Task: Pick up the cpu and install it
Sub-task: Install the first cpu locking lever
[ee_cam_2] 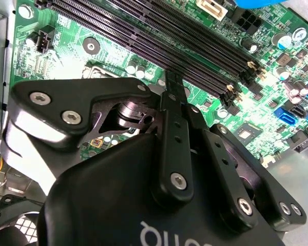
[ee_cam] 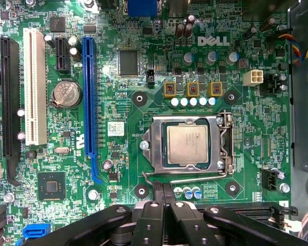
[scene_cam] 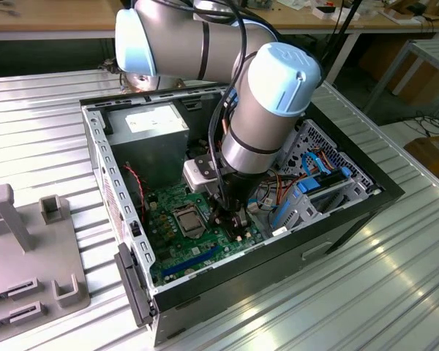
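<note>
cpu seated in socket, closed gripper just beside, empty

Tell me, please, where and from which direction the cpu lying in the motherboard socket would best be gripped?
Probably from straight above, pinching two opposite edges of the cpu. It lies flat and thin inside the socket frame, so only its rim offers purchase, and the frame leaves little room beside it.

One cpu, one socket, one motherboard, one gripper.
</note>
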{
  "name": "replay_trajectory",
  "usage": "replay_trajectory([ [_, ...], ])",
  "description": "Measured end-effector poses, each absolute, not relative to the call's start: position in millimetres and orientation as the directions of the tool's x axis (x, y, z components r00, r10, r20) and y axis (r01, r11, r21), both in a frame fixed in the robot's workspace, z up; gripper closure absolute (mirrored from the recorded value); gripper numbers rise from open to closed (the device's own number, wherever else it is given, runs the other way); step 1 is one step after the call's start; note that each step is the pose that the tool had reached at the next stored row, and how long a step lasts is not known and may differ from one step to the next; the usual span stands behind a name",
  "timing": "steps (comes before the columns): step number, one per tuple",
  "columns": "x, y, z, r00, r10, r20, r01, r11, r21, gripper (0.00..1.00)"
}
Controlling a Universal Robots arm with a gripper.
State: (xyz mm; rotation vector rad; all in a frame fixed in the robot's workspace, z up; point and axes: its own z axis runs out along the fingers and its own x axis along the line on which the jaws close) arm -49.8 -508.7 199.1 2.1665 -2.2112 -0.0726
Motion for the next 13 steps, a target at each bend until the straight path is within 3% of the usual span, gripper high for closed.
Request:
replay_trajectory([
  [13,-52.5,-501.0,211.3,-0.017,-1.0,0.0,-0.998,0.017,0.065,0.89],
])
